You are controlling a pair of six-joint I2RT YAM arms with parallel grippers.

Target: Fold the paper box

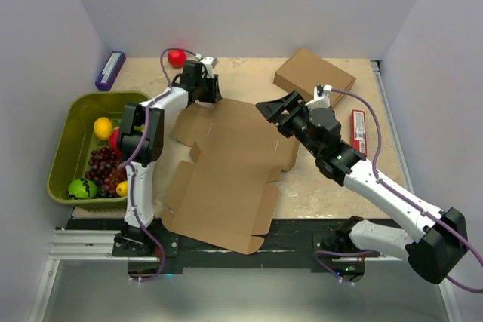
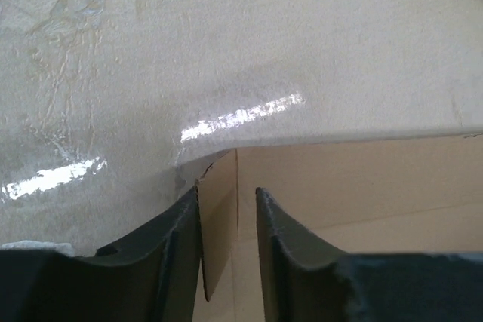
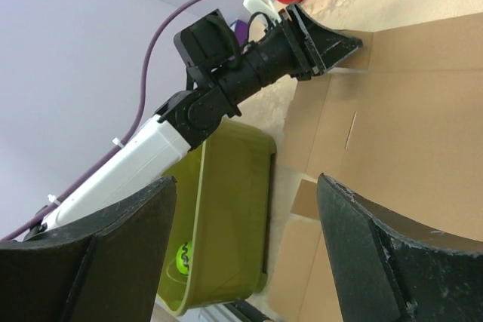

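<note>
The paper box (image 1: 226,179) lies as a flat creased brown cardboard sheet with flaps in the middle of the table, its near edge over the table's front. My left gripper (image 1: 210,94) is at the sheet's far left corner. In the left wrist view (image 2: 226,209) its jaws stand narrowly apart astride a raised flap corner (image 2: 219,216), which rests against the left finger (image 2: 177,246). My right gripper (image 1: 273,115) hovers wide open and empty over the sheet's far right part; its wrist view (image 3: 247,180) looks across the sheet (image 3: 407,111) toward the left gripper (image 3: 332,43).
A formed brown carton (image 1: 314,77) sits at the back right, with a red packet (image 1: 359,130) beside it. A green bin (image 1: 68,148) holding fruit stands at the left. A red ball (image 1: 176,56) and a purple box (image 1: 110,69) lie at the back left.
</note>
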